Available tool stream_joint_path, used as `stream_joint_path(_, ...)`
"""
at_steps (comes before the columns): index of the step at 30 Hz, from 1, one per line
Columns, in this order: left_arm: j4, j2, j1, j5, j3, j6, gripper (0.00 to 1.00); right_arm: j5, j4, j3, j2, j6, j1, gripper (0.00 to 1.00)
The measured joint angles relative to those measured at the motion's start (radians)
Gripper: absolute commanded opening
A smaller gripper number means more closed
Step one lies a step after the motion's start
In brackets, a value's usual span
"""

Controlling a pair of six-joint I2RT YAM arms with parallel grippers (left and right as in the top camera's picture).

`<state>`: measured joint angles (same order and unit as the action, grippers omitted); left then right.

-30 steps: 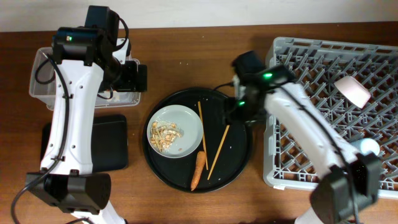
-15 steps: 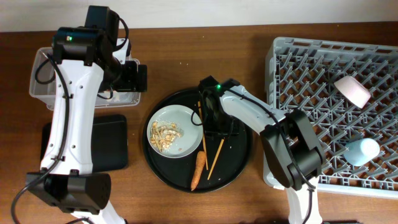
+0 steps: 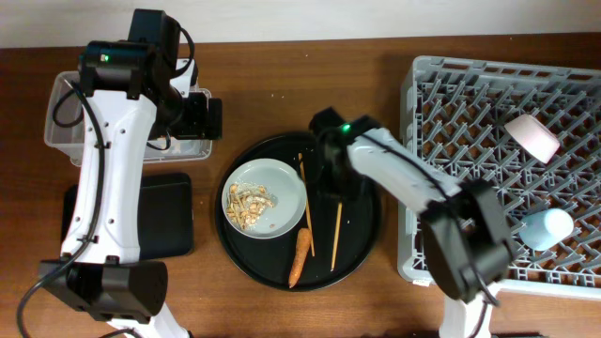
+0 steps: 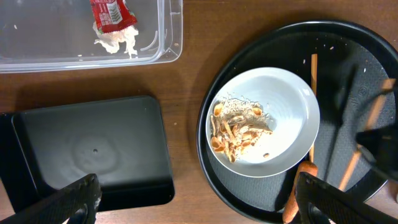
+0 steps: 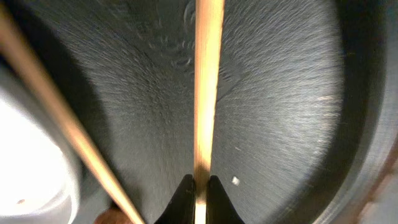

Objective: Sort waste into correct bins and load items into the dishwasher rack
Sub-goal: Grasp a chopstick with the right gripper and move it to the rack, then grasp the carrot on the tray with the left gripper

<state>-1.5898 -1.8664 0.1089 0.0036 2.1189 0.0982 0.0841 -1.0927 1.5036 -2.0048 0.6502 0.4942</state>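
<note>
My right gripper [image 5: 199,183] is shut on a wooden chopstick [image 5: 208,81] that lies on the round black tray [image 3: 362,249]. A second chopstick [image 3: 304,192] lies beside the grey-blue plate [image 3: 282,183], which carries beige food scraps [image 3: 249,202]. An orange carrot [image 3: 300,258] rests at the tray's front. The red wrapper with tissue [image 4: 112,14] sits in the clear tub [image 4: 168,37]. The shallow black bin [image 4: 87,149] holds nothing. In the dishwasher rack [image 3: 488,94] are a pinkish bowl [image 3: 532,136] and a light blue cup [image 3: 547,225]. My left gripper [image 4: 199,202] hangs open above the table, holding nothing.
The rack fills the right side of the table. Bare wood shows between the tub, the black bin and the round tray. The left arm's white links [image 3: 113,188] stretch over the black bin.
The right arm came down over the round tray and its jaws closed on the right chopstick, which now lies straighter. The left arm stayed still.
</note>
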Motion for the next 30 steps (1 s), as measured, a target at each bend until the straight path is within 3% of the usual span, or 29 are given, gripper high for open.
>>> stream_joint_path(5, 0.0, 0.0, 0.0, 0.0, 0.0, 0.0, 0.99, -0.039, -0.079, 0.026, 0.394, -0.219, -0.177, 0.04)
stream_joint_path(7, 0.0, 0.0, 0.0, 0.0, 0.0, 0.0, 0.99, -0.094, -0.151, 0.031, 0.444, -0.323, -0.282, 0.04)
stream_joint_path(11, 0.0, 0.0, 0.0, 0.0, 0.0, 0.0, 0.99, -0.148, -0.195, 0.031, 0.385, -0.466, -0.458, 0.04)
stream_joint_path(17, 0.0, 0.0, 0.0, 0.0, 0.0, 0.0, 0.99, -0.121, -0.11, -0.065, 0.258, -0.527, -0.468, 0.05)
stream_joint_path(19, 0.0, 0.0, 0.0, 0.0, 0.0, 0.0, 0.99, -0.104, -0.085, -0.087, 0.249, -0.534, -0.465, 0.26)
stream_joint_path(22, 0.0, 0.0, 0.0, 0.0, 0.0, 0.0, 0.99, -0.094, -0.08, -0.088, 0.249, -0.546, -0.465, 0.43)
stream_joint_path(26, 0.0, 0.0, 0.0, 0.0, 0.0, 0.0, 0.99, -0.091, -0.093, -0.082, 0.256, -0.547, -0.465, 0.45)
stream_joint_path(27, 0.0, 0.0, 0.0, 0.0, 0.0, 0.0, 0.99, -0.091, -0.102, -0.074, 0.269, -0.548, -0.465, 0.53)
stream_joint_path(28, 0.0, 0.0, 0.0, 0.0, 0.0, 0.0, 0.99, -0.09, -0.113, -0.062, 0.325, -0.545, -0.465, 0.84)
stream_joint_path(29, 0.0, 0.0, 0.0, 0.008, 0.0, 0.0, 0.99, -0.091, -0.112, -0.056, 0.376, -0.547, -0.465, 0.99)
stream_joint_path(30, 0.0, 0.0, 0.0, 0.016, 0.0, 0.0, 0.99, -0.09, -0.115, -0.052, 0.405, -0.546, -0.465, 0.98)
